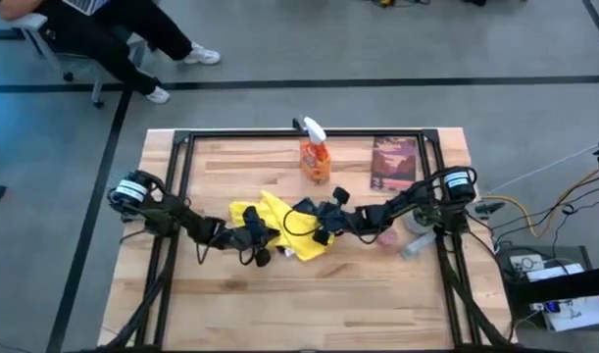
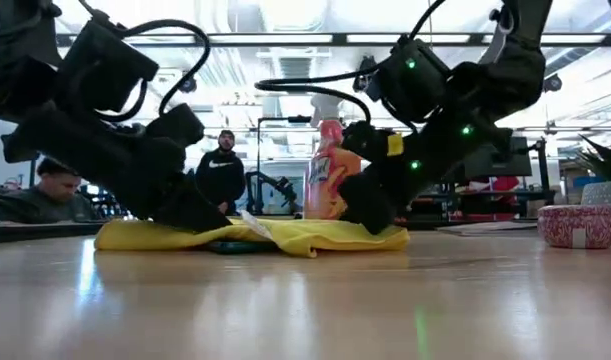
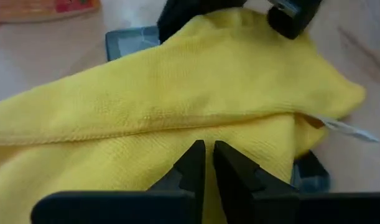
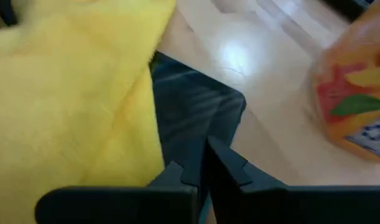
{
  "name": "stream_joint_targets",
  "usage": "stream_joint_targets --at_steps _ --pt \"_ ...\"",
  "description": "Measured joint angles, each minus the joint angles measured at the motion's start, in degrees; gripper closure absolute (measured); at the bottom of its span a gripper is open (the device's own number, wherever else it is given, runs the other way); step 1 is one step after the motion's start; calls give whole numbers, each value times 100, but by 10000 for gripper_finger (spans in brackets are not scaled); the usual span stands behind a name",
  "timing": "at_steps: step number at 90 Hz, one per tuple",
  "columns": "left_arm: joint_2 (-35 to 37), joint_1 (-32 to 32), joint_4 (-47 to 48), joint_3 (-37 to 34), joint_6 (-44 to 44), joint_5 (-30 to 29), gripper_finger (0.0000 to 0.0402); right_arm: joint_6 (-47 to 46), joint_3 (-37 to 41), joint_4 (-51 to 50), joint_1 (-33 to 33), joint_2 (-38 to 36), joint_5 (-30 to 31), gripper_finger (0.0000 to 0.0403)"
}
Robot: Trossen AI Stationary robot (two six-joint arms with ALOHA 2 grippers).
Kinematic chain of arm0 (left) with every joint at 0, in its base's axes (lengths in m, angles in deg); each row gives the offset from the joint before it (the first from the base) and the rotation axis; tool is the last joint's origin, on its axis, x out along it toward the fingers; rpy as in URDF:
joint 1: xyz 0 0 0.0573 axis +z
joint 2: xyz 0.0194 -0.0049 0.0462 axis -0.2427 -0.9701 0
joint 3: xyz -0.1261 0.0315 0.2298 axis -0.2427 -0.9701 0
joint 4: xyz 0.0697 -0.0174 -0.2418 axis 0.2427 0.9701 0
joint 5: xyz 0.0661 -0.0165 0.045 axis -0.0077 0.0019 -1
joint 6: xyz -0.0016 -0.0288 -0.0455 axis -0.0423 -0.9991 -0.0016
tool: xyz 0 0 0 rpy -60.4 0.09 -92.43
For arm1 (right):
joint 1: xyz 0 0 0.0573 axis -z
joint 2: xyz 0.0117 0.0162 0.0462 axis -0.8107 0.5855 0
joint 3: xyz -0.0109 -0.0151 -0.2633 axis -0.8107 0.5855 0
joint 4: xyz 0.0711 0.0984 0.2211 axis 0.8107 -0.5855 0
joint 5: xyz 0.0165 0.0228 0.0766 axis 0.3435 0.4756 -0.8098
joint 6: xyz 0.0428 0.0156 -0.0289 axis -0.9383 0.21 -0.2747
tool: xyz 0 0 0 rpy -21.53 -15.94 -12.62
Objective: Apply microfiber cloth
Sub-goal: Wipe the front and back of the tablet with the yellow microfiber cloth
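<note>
**Cloth on tablet, both pincers down: mid-task**

Microfiber cloth (image 1: 272, 224) lies bunched near the middle of the desk (image 1: 377, 294), draped over a dark tablet (image 4: 193, 112). Only corners of the tablet show past the yellow fabric in the wrist views.

Left pincer (image 3: 205, 155): fingers drawn together to a narrow slit, tips low over the cloth. No fabric seen between them; it looks like pressing, not gripping.

Right pincer (image 4: 199, 165): fingers likewise nearly together, tips over the bare tablet corner, just beside the cloth's edge. Holds nothing visible.

Spray bottle (image 1: 316, 155) stands upright behind the cloth, untouched by either arm.

Judgement: cloth is already placed on the tablet, so the laying-on is done. Cloth is still crumpled and part of the tablet uncovered; spreading or wiping across the surface appears to remain.
</note>
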Motion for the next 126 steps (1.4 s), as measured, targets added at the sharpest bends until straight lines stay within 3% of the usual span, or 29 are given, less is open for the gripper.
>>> stream_joint_targets --at_steps 21,46,71,87,98,126 --pt "399 127 723 -36 178 -85 381 -472 -157 -113 -565 -35 -296 403" --pt "934 89 1457 -57 347 106 381 -136 -342 -112 -463 -28 -155 403" --pt "910 69 1409 -46 324 155 381 105 -530 1085 -265 799 -163 403" --pt "614 64 1248 -27 118 117 381 416 -975 1512 -243 1231 -654 403" --pt "497 64 1165 4 106 109 381 700 -1267 1398 -275 1269 -994 403" --pt "473 47 994 32 291 157 381 900 -1587 1442 -248 1487 -1120 403"
